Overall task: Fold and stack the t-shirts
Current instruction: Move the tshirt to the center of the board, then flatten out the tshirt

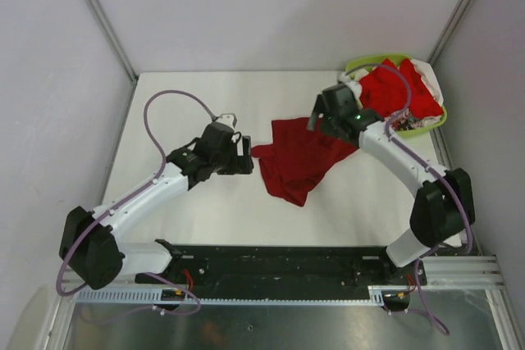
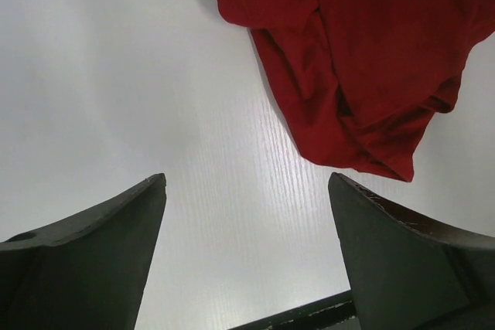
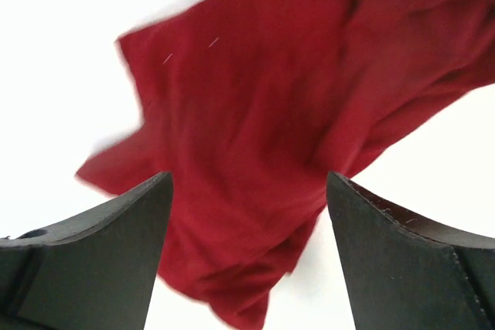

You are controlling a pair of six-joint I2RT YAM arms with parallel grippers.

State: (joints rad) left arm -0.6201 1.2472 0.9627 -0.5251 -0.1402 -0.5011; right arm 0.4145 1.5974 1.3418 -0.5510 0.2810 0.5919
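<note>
A dark crimson t-shirt point(image 1: 297, 159) lies crumpled on the white table, mid-right. It shows in the left wrist view point(image 2: 363, 67) and, blurred, in the right wrist view point(image 3: 263, 152). My left gripper point(image 1: 244, 156) is open and empty just left of the shirt's sleeve. My right gripper point(image 1: 321, 120) is open and empty above the shirt's far right corner. Brighter red shirts point(image 1: 394, 92) with some white fabric fill the lime-green basket point(image 1: 439, 120) at the back right.
The basket stands in the table's back right corner, right behind the right arm. A black rail point(image 1: 279, 260) runs along the near table edge. Grey walls close in the sides and back.
</note>
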